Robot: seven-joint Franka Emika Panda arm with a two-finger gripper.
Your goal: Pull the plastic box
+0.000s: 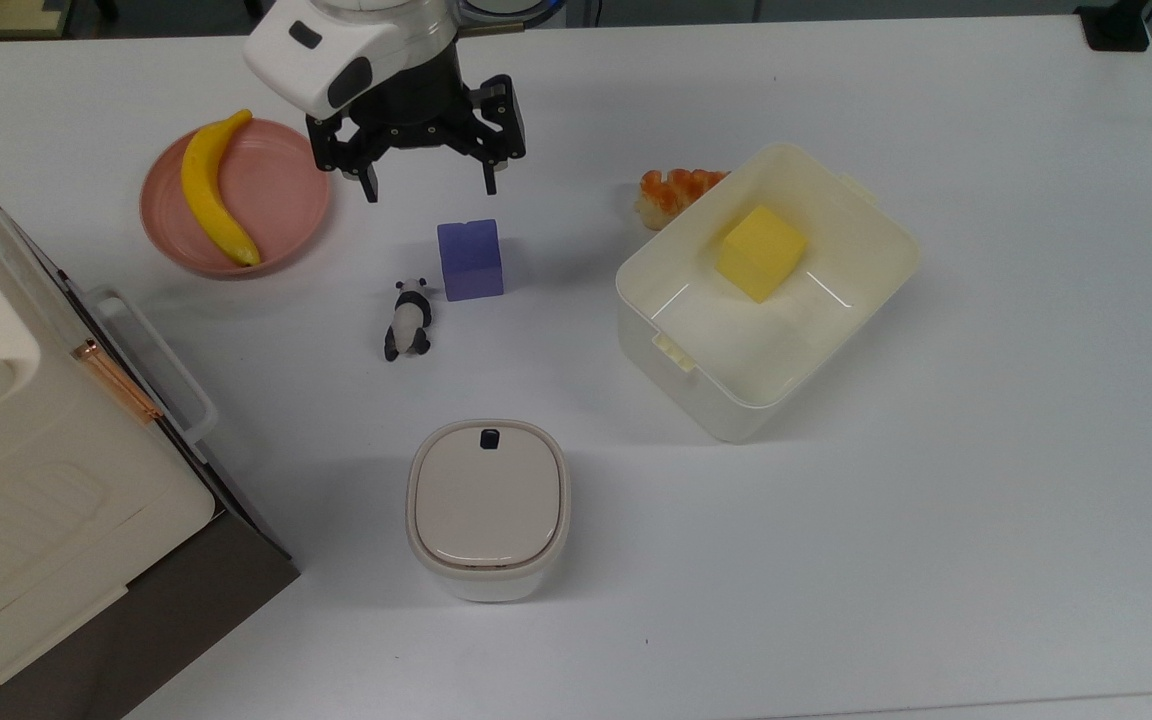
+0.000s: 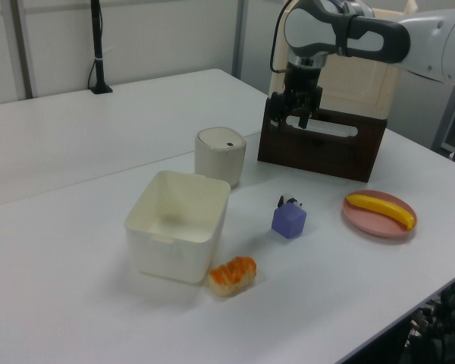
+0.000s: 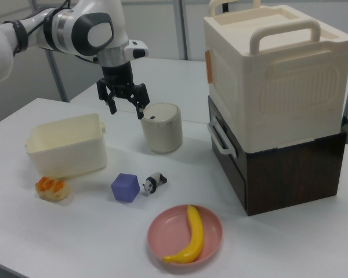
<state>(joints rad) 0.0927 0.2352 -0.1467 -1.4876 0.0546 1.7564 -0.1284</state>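
Note:
The plastic box [image 1: 736, 345] is a cream-white open tub standing at the top view's right of centre, turned at an angle. A yellow block [image 1: 761, 252] lies inside it. The tub also shows in the left view [image 2: 171, 250] and the right view [image 3: 66, 153], where its walls hide the block. My gripper [image 1: 430, 188] hangs open and empty above the table, well to the top view's left of the box and just behind a purple cube [image 1: 471, 260]. It also appears in the left view [image 2: 293, 117] and the right view [image 3: 126, 110], clear of the box.
An orange pastry [image 1: 676, 190] lies against the box's far corner. A panda figure [image 1: 406, 320] is beside the cube. A beige-lidded container [image 1: 488, 505] stands in front. A pink plate [image 1: 286, 200] holds a banana [image 1: 216, 190]. A big cream appliance [image 1: 36, 450] fills the top view's left edge.

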